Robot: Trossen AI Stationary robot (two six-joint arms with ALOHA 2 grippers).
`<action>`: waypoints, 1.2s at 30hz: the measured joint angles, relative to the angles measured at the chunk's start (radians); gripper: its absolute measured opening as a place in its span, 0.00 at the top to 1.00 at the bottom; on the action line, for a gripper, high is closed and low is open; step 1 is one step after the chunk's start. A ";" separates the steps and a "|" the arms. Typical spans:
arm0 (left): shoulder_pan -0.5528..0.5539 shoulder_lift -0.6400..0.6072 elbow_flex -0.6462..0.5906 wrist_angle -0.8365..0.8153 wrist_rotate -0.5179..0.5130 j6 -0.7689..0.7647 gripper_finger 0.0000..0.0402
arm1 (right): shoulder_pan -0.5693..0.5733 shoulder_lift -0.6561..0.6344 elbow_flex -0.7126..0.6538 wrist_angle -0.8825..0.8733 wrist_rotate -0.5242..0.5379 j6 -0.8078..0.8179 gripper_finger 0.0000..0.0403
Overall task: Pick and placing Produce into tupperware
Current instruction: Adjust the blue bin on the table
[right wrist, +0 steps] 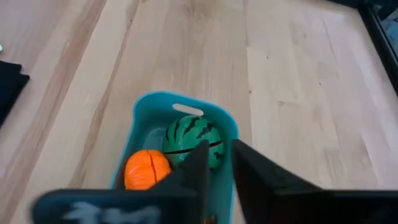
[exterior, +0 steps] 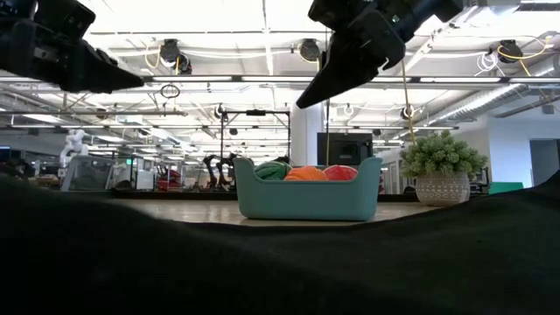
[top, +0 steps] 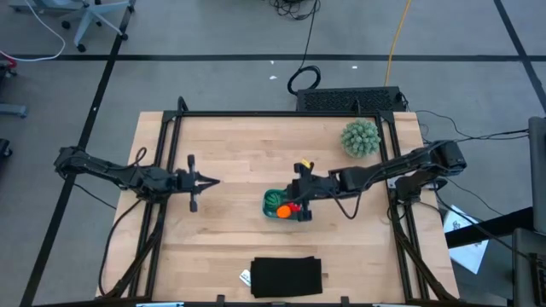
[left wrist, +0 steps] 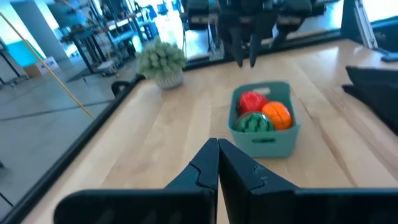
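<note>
A flat black rectangle (top: 287, 277) lies at the table's near edge. Mid-table, the teal tupperware (left wrist: 264, 138) holds all three produce pieces: red piece (left wrist: 251, 101), striped green ball (right wrist: 193, 142) and orange ball (right wrist: 147, 169). The right gripper (left wrist: 245, 53) hangs above it, fingers nearly together, empty (the left gripper (top: 211, 181), closed and empty, waits well apart). Farther back stands a pale green spiky potted plant (top: 361, 138).

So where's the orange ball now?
In the tupperware near the table's centre, beside the green striped ball and red piece: orange ball, below the right gripper.
</note>
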 joint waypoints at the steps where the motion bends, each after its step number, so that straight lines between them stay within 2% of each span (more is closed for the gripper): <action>1: 0.000 0.000 0.000 0.014 -0.003 0.007 0.96 | -0.001 0.000 0.000 0.000 -0.002 0.007 0.89; 4: 0.000 -0.001 0.000 0.055 -0.009 0.028 0.96 | -0.002 -0.019 -0.001 -0.002 -0.002 -0.002 0.98; 9: 0.000 -0.001 0.000 0.098 -0.038 0.066 0.96 | -0.022 -0.078 -0.002 0.038 -0.065 -0.028 0.97; 13: 0.000 -0.001 0.000 0.135 -0.081 0.092 0.96 | -0.065 -0.175 -0.051 0.104 -0.085 -0.030 1.00; 17: -0.001 -0.001 0.000 0.138 -0.107 0.096 0.96 | -0.107 -0.346 -0.194 0.256 -0.078 -0.020 1.00; 20: -0.001 -0.001 0.000 0.139 -0.123 0.095 0.96 | -0.112 -0.467 -0.315 0.363 -0.034 -0.002 1.00; 24: -0.001 -0.001 0.000 0.161 -0.142 0.109 0.97 | -0.107 -0.605 -0.412 0.343 0.053 0.002 1.00; 31: -0.019 -0.001 0.000 0.179 -0.160 0.129 0.99 | -0.105 -0.893 -0.554 0.350 0.052 0.063 1.00; 36: -0.034 -0.001 0.000 0.180 -0.160 0.120 0.99 | -0.104 -1.050 -0.641 0.370 0.061 0.082 1.00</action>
